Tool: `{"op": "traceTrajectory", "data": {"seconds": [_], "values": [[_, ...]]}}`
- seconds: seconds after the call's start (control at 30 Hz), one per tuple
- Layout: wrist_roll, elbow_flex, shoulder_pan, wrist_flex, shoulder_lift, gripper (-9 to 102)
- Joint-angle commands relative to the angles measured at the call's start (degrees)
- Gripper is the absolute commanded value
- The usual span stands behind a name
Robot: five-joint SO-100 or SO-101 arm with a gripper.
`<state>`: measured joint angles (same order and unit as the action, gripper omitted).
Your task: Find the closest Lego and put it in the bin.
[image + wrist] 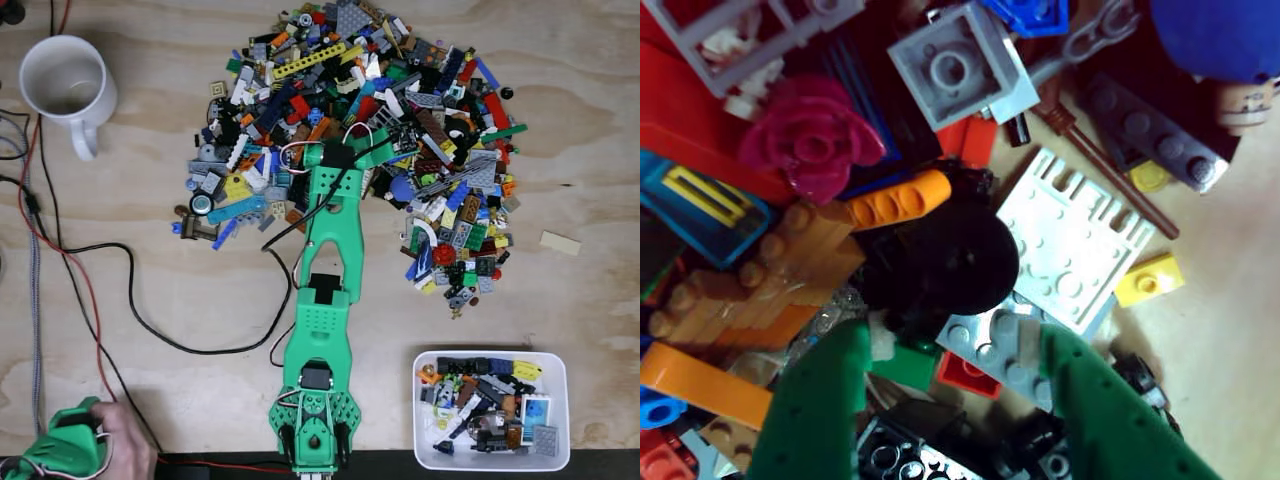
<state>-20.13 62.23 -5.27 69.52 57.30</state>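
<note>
Reaching up from the counter's (150,400) bottom edge in the fixed view, the green arm sets its gripper (340,158) into the Lego pile (420,130). In the wrist view the jaws stand open around a light grey plate (1002,345), gripping nothing. The bin (560,365), right of the arm's base, holds bricks.

The table (180,300) is pale plywood with visible grain, matt. The claw (950,370) has green printed plastic fingers (815,400) with a faintly ribbed surface. Just ahead of it lie glossy plastic bricks (1070,235). Well behind it, the bin (565,400) is smooth white plastic; the mug (65,85) looks glazed.
</note>
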Motion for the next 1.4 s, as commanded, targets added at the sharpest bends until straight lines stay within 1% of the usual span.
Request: {"op": "traceTrajectory", "data": {"seconds": [0.0,0.13,0.3,0.37,0.43,0.6,0.67,0.87,1.1,1.2,1.3,1.37], "values": [[-0.5,-3.2,0.0,-1.2,1.9,20],[-0.4,-3.4,0.4,-1.5,3.3,20],[-1.2,-1.8,-0.2,-6.5,0.0,18],[-1.8,-0.4,-0.8,-9.5,-0.8,15],[-1.9,-0.1,-1.1,-10.5,-1.7,12],[-2.3,1.1,-1.1,-11.1,-0.6,2],[-2.9,0.7,-1.0,-10.3,0.8,0],[-4.5,-11.5,-1.0,0.5,3.6,0],[-9.6,-25.8,-3.9,16.7,6.6,0],[-11.0,-24.5,-10.1,21.3,9.9,0],[-14.7,-13.9,-20.2,20.2,19.7,0],[-19.3,-10.3,-28.0,20.5,24.8,0]]}}
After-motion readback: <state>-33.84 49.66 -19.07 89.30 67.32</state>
